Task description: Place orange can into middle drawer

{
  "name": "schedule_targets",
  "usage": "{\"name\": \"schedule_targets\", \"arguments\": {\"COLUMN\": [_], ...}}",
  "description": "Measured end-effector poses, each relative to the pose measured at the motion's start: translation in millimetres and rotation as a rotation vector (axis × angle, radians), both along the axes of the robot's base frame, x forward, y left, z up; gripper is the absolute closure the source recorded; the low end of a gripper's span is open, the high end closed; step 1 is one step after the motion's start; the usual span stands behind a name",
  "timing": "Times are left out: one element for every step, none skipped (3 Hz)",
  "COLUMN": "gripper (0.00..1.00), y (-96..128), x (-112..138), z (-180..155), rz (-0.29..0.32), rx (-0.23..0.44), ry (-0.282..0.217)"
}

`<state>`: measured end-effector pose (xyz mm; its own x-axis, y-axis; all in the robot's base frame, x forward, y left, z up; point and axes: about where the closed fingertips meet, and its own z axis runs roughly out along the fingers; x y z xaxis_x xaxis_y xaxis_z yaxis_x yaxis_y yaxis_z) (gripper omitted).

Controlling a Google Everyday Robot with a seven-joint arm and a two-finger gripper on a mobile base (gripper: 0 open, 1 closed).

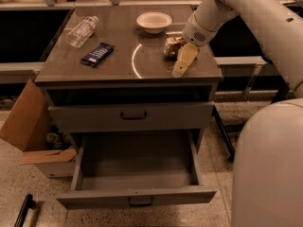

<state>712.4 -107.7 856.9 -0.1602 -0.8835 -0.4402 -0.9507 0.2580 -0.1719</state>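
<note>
The orange can (171, 48), a small shiny gold-brown crinkly item, lies on the grey cabinet's top (118, 65), right of centre, just below the white bowl (154, 21). My gripper (183, 62), with cream-coloured fingers, hangs from the white arm just right of the can and partly in front of it, pointing down toward the top's front edge. The middle drawer (136, 196), the lowest one, is pulled wide open and its inside is bare. The drawer above it (132, 116) is closed.
A clear plastic bottle (82, 30) and a dark blue flat wrapper (97, 54) lie on the left of the top. A cardboard box (35, 136) stands on the floor at the left. Part of my white arm (267, 169) fills the lower right.
</note>
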Motion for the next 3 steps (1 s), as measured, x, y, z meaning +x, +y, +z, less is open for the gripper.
{"name": "schedule_targets", "arguments": {"gripper": [0.0,0.27,0.5], "y": [-2.2,-3.9,-4.8], "x": [12.1,20.4,22.1], "z": [-5.9,-8.9,-10.8], "rz": [-0.007,-0.006,-0.003], "rx": [-0.02,-0.035,-0.042], "ry": [0.01,0.02,0.025]}}
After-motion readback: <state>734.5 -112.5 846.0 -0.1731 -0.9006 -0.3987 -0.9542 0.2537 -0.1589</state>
